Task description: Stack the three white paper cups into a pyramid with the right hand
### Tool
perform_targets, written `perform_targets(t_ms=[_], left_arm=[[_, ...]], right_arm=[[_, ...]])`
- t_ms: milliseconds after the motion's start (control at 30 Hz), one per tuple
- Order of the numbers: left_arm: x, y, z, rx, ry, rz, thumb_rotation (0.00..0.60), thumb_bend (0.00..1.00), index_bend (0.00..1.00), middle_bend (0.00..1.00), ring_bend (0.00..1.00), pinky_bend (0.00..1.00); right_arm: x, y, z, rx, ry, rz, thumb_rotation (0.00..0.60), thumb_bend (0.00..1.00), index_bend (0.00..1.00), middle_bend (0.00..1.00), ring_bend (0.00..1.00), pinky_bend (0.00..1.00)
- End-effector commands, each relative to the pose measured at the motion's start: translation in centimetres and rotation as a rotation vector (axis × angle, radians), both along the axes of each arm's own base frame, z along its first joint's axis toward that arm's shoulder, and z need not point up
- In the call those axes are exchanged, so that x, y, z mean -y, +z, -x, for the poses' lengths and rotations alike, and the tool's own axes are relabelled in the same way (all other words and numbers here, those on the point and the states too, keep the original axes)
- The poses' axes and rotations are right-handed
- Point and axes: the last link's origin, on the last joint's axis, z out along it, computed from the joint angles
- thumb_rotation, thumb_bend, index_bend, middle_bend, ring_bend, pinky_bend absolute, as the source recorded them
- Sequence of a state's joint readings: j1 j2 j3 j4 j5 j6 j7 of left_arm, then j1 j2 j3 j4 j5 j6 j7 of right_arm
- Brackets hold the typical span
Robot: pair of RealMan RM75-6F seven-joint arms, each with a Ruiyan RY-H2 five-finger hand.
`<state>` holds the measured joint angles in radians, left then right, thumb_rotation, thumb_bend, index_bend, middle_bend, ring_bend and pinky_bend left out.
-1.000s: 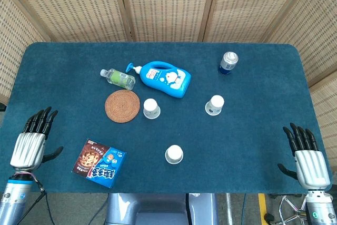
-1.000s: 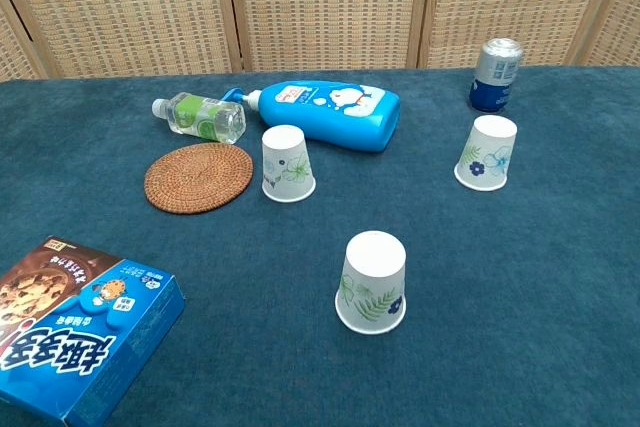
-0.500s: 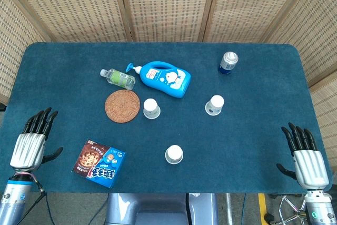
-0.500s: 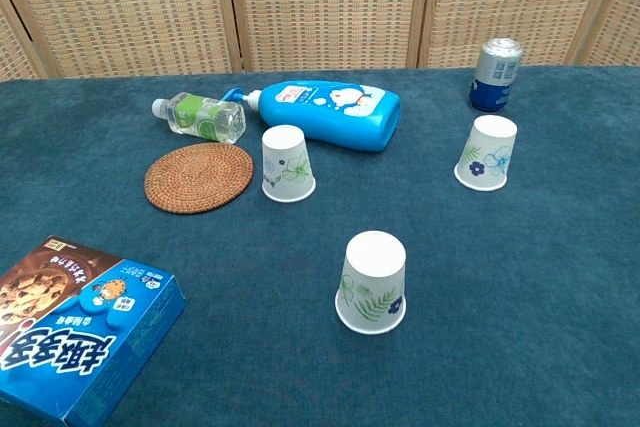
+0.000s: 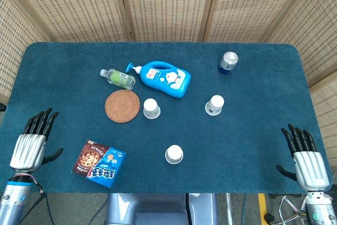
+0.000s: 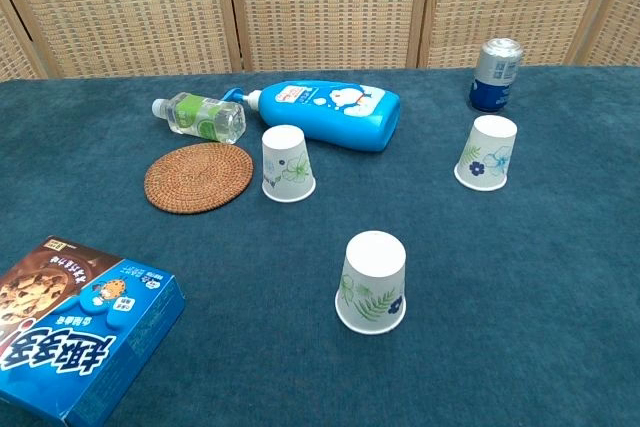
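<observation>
Progress: none stacked | three paper cups (image 6: 373, 282) (image 6: 287, 163) (image 6: 487, 152) stand apart near coaster (image 6: 198, 176) | right robot hand (image 5: 306, 156) spread, empty

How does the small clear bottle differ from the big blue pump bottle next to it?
The small clear plastic bottle is see-through with a green label; the big blue pump bottle is opaque with a white cartoon label. The clear one is much smaller and slimmer. It has a plain white cap; the blue one has a pump nozzle. Both lie on their sides on the blue cloth.
</observation>
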<state>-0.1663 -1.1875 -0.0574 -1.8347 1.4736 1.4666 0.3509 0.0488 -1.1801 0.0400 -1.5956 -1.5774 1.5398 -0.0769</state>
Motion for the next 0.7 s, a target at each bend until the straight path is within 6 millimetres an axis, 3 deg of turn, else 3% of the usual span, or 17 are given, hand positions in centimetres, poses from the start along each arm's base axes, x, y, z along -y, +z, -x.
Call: perform_targets(t_ms=[33,333,533,700], left_arm=[[0.0,0.1,0.0,0.003,0.001,-0.002,0.6,0.23,0.02,0.0,0.0,0.08],[-0.1,0.2,0.1,0.001,0.006,0.001,0.6,0.23,0.02,0.0,0.0,0.08],[-0.1,0.3,0.0,-0.005,0.004,-0.008,0.6,0.23,0.02,0.0,0.0,0.08],[0.0,0.1,-0.2,-0.013,0.0,-0.009,0.6,0.23,0.02,0.0,0.0,0.08]], right_arm=[[0.0,-0.2,-0.1,-0.007,0.005,-0.01,0.6,0.15,0.08,0.0,0.0,0.07],[0.2,-0.3,0.1,0.008,0.004,-0.027,0.6,0.15,0.08,0.0,0.0,0.07],[0.9,0.2,0.0,0.149,0.094,-0.119,0.6,0.15,0.12,0.0,0.0,0.07],[1.7,0.0,-0.2,0.163,0.148,-0.193,0.6,0.15,0.13,0.0,0.0,0.07]])
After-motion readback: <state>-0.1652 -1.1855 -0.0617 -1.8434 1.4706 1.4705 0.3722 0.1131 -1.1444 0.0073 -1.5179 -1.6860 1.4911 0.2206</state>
